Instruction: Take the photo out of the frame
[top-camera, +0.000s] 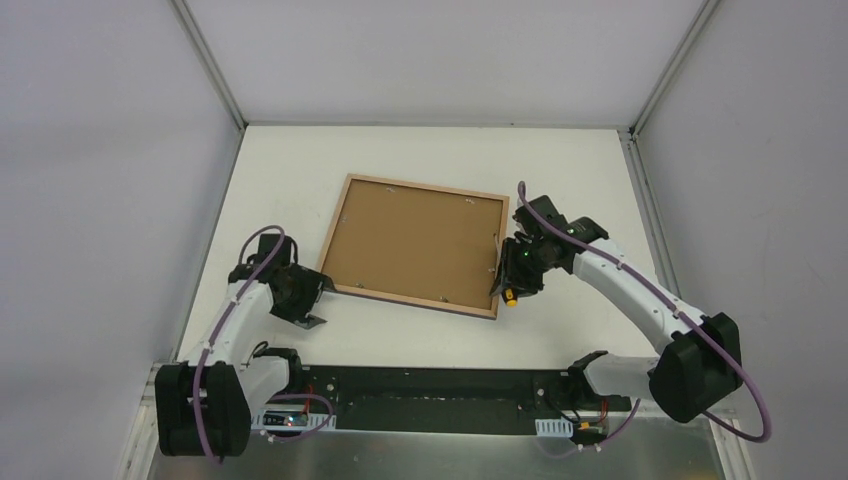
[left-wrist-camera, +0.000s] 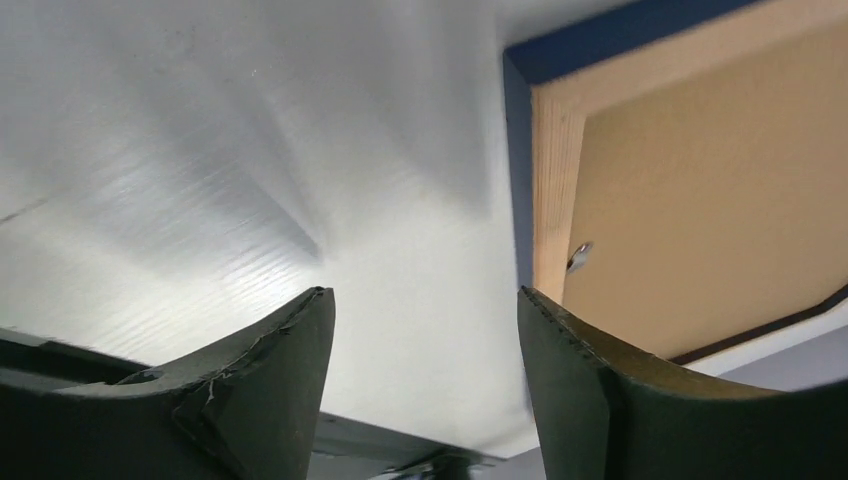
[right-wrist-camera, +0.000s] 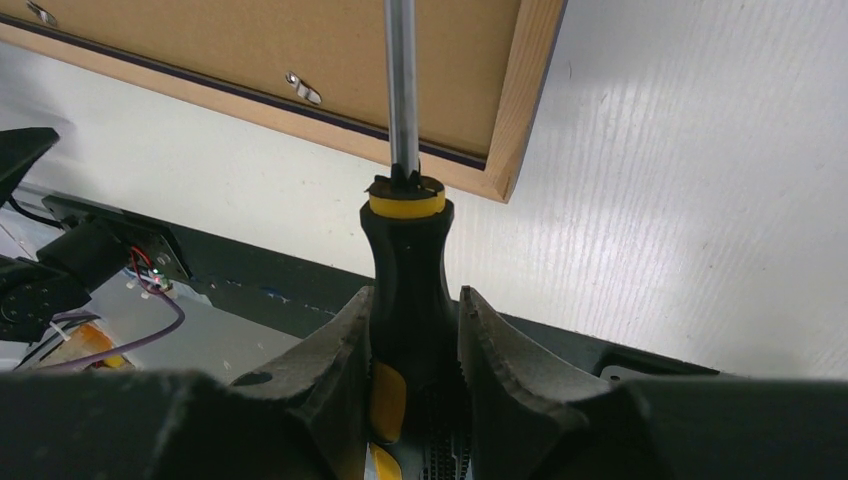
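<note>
The frame (top-camera: 345, 220) lies face down mid-table, its light wood rim around a brown backing board (top-camera: 415, 240) held by small metal tabs. My right gripper (top-camera: 512, 280) is shut on a black-and-yellow screwdriver (right-wrist-camera: 410, 260); its metal shaft (right-wrist-camera: 401, 80) reaches over the backing board near the frame's near right corner (right-wrist-camera: 515, 150). My left gripper (top-camera: 312, 300) is open and empty just off the frame's near left corner; the wrist view shows that corner's blue edge (left-wrist-camera: 519, 150), wood rim (left-wrist-camera: 555, 160) and one tab (left-wrist-camera: 578, 256). The photo is hidden under the board.
White walls stand on the left, back and right. A black base rail (top-camera: 430, 400) with cables runs along the near edge of the table.
</note>
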